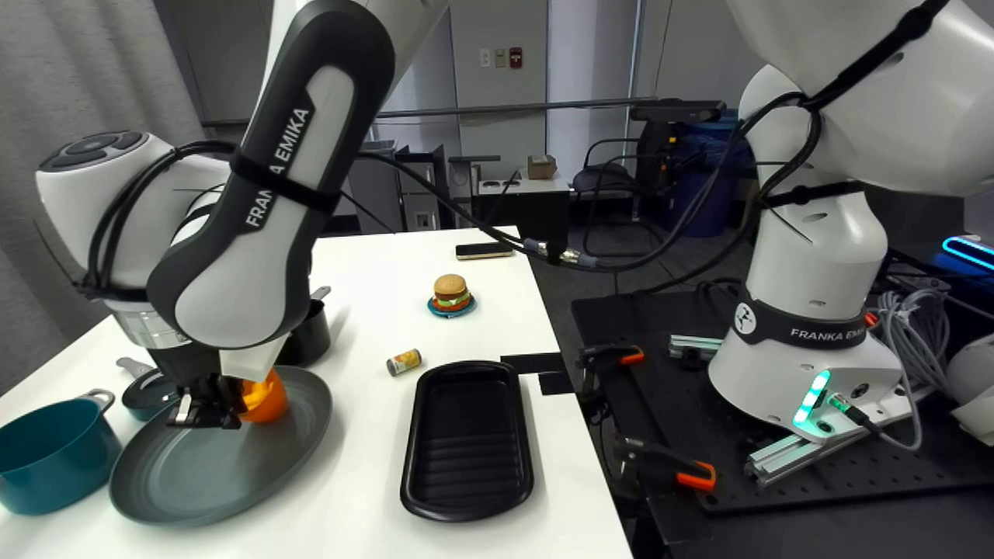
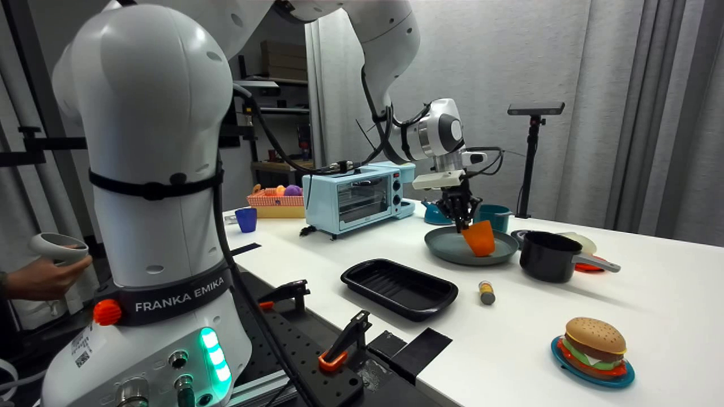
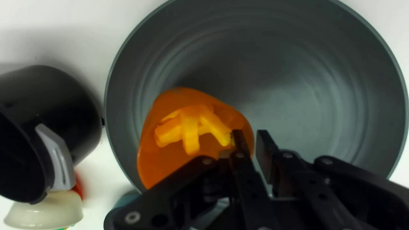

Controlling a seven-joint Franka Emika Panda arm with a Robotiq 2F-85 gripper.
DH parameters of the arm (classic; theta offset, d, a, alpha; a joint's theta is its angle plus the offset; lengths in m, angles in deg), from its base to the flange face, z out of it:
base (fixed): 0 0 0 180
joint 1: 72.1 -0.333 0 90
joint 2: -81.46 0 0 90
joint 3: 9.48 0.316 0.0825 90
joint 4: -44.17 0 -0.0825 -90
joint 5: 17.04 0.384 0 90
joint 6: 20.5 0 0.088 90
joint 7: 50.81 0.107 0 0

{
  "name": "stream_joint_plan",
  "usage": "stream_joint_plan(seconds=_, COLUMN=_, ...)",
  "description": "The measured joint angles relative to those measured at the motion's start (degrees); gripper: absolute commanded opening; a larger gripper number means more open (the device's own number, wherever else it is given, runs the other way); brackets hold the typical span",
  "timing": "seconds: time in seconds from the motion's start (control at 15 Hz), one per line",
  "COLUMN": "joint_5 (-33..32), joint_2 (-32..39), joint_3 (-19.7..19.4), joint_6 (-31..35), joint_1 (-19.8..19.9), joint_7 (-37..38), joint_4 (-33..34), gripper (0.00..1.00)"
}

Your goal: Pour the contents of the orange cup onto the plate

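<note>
The orange cup [image 3: 166, 163] is inside the plate [image 3: 287, 60], near the side where the black pot stands. It leans toward my gripper in an exterior view, where its orange wall [image 2: 479, 240] shows; its base appears to rest on the plate. Several yellow-orange sticks, the contents [image 3: 190, 135], are heaped in the cup, and the plate's visible floor is bare. My gripper [image 3: 250, 131] straddles the cup's rim, one finger inside and one outside. A narrow gap stays between the fingers, and a sliver of plate shows between the rim and the outer finger.
A black pot [image 2: 548, 260] stands close beside the plate, and a teal pot [image 1: 54, 458] on its far side. Around them are a black ridged tray [image 1: 466, 466], a small can [image 1: 404, 362], a toy burger [image 1: 450, 291] and a light-blue toaster oven [image 2: 362, 203].
</note>
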Motion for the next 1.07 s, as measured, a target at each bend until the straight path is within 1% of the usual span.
stream_joint_plan(seconds=0.13, joint_5=0.07, joint_2=-0.06, joint_3=-0.05, joint_6=-0.03, joint_1=0.0, joint_7=0.0, joint_4=0.16, gripper=0.02)
stream_joint_plan(seconds=0.6, joint_5=0.11, joint_2=-0.11, joint_3=-0.43, joint_6=-0.2, joint_1=-0.07, joint_7=0.31, joint_4=1.23, gripper=0.01)
stream_joint_plan(seconds=1.07, joint_5=0.11, joint_2=0.0, joint_3=-1.9, joint_6=-0.2, joint_1=-1.21, joint_7=4.23, joint_4=1.56, gripper=0.01)
